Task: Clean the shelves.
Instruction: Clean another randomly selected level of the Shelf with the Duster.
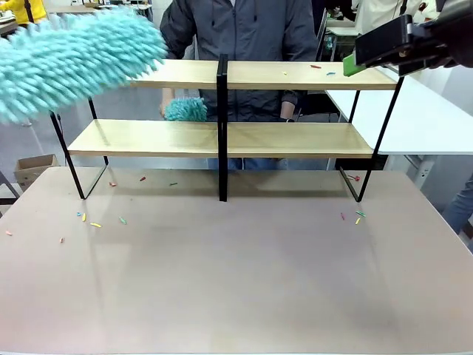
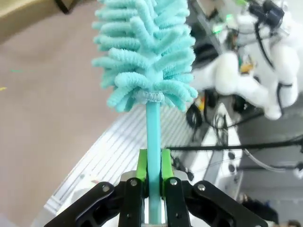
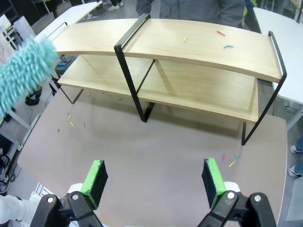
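While the left gripper (image 2: 153, 165) clamps the handle of a fluffy teal duster (image 1: 70, 59) raised by the top board's left end, the shelves (image 1: 295, 139) stand across the table's (image 1: 236, 281) far middle. Coloured scraps (image 1: 315, 66) dot the upper right board. Rightmost, the right gripper (image 3: 153, 165) hangs with its jaws wide apart.

The left gripper (image 2: 152, 165) points along the near left, its green pads (image 2: 141, 163) clamped on a duster handle (image 2: 153, 123). The right gripper (image 3: 154, 177) hangs high at the far right, jaws spread wide.
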You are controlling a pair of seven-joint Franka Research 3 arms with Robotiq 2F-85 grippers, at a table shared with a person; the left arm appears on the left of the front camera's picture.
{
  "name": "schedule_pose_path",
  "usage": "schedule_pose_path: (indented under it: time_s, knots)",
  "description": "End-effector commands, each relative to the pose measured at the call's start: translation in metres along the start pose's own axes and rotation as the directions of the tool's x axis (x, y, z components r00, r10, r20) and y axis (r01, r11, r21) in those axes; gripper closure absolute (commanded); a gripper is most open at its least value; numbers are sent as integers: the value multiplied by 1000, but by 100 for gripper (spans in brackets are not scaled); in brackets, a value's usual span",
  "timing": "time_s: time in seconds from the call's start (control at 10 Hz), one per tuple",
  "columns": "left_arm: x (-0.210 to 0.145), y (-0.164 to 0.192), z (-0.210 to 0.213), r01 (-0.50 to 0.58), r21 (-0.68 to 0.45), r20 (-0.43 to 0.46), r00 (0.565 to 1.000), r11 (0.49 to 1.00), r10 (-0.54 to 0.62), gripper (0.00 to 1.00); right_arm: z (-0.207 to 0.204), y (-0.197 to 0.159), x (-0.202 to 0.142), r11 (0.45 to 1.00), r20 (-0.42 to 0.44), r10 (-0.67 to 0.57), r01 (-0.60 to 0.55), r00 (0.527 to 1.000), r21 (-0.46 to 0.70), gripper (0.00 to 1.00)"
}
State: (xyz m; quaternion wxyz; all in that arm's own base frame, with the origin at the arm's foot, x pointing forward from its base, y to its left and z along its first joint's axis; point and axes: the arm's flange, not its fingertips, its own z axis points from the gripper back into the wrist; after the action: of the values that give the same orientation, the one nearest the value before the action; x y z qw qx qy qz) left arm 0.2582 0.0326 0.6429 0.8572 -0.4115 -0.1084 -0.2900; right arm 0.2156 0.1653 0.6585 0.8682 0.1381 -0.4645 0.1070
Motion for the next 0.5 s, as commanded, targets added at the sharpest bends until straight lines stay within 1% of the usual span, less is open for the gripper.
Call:
schedule_pose_path:
  time_s: [0.0,0.1,0.2,0.3,0.4]
  knots:
    - [15,1,-27,51,30,-234,971,998,-42,87,0,-1,0,1000,-3,-2,2,1000,-8,0]
    - [15,1,-49,60,50,-328,944,997,-40,87,0,-1,0,1000,-3,-2,2,1000,-8,0]
    - [10,3,-59,60,75,-378,925,995,-27,87,0,-1,0,1000,-3,-2,2,1000,-8,0]
    - [1,6,-68,50,98,-403,915,994,-6,87,0,-1,0,1000,-3,-2,2,1000,-8,0]
    - [-8,11,-81,54,112,-463,886,992,4,87,0,-1,0,1000,-3,-2,2,1000,-8,0]
